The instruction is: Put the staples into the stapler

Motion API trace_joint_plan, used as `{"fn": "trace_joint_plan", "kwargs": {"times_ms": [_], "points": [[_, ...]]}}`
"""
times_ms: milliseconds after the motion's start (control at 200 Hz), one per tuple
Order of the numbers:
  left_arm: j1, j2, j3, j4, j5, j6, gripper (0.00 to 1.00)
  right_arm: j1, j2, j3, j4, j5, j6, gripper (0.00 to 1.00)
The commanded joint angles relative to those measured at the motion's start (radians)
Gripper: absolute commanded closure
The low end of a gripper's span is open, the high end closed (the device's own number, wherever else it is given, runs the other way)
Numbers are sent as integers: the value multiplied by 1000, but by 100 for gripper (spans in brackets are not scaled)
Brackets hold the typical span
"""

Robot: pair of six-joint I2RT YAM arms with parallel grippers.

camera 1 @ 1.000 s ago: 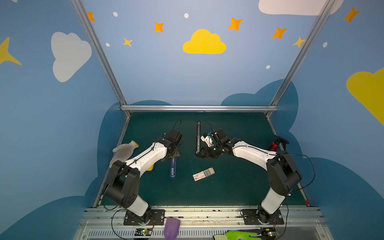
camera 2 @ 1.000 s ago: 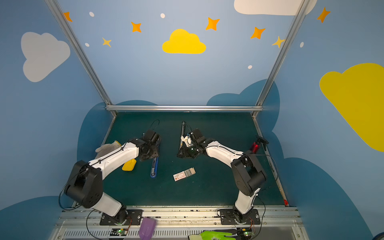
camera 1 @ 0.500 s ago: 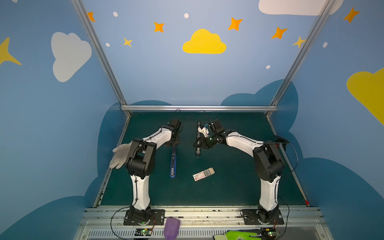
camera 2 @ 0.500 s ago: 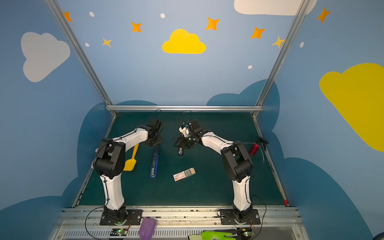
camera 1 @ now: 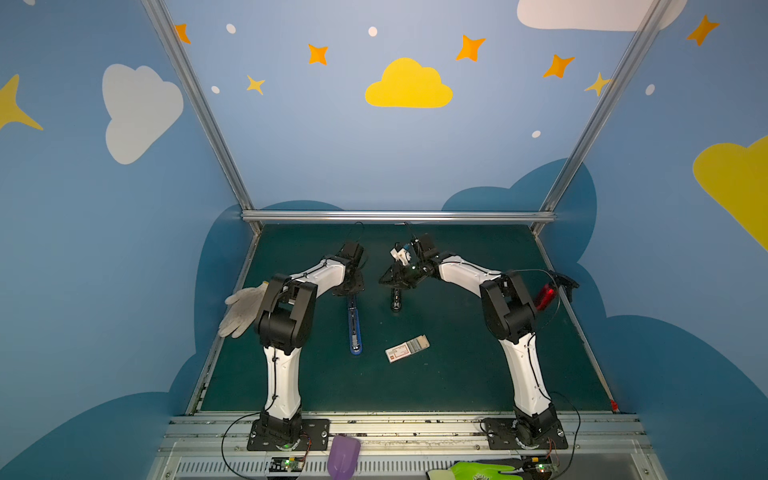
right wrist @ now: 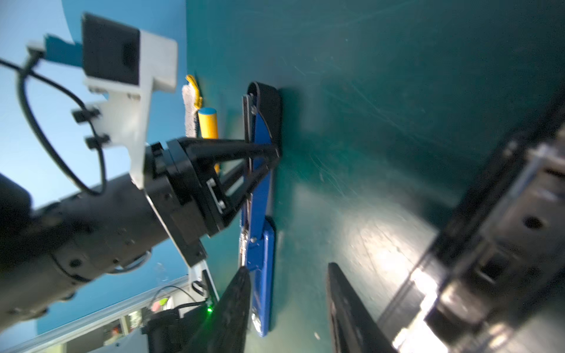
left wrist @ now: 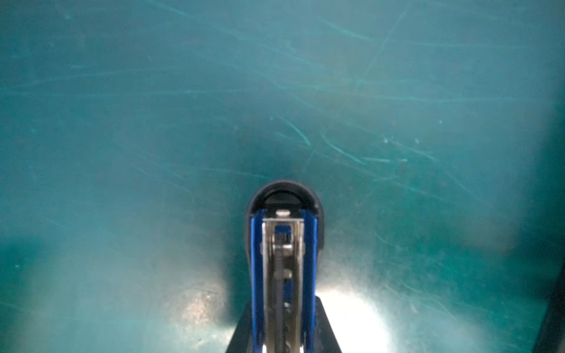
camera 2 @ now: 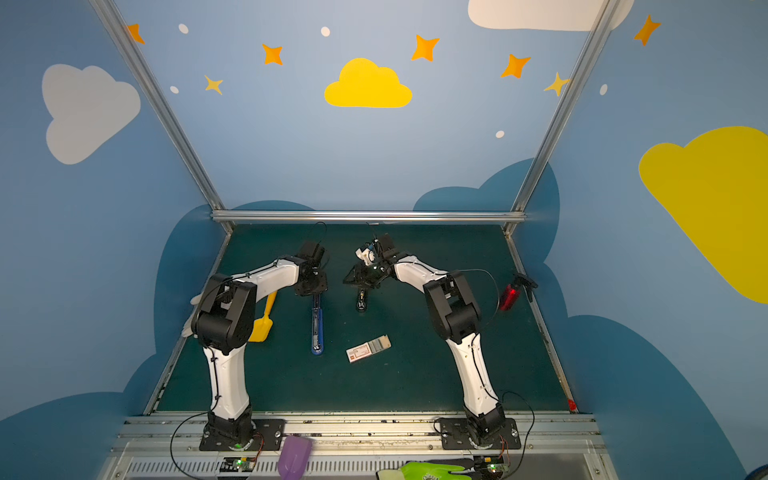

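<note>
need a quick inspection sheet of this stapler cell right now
surface: green mat, scratched, no spills seen
job's things: blue stapler opened out flat; staple box partly slid open, apart from it
clutter: white glove, yellow spatula, red item, long black item under right arm; purple scoop, green glove by front rail
grippers: left pincer closed on blue stapler's far end; right pincer open, empty
cables: black lead looping off left wrist camera
surroundings: blue walls, yellow cloud, aluminium frame
</note>
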Motion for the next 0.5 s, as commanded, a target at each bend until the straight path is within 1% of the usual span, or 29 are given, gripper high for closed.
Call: {"fn": "trace_joint_plan", "kwargs": {"times_ms": [0, 70, 220, 376, 496], "points": [[-11, -51, -59, -4, 26, 44, 96, -2, 43, 60, 37, -69, 49, 58], [-20, -88, -88, 24, 32, 71, 96, -2, 65, 83, 54, -97, 68, 54], [-43, -174, -164, 108, 88, 144, 96, -2, 90, 91, 138, -155, 128, 47], [-61, -215, -188, 136, 129, 187, 96, -2, 113, 97, 200, -184, 180, 44], [-75, -239, -206, 157, 156, 202, 96, -2, 129, 95, 239, -193, 213, 43]]}}
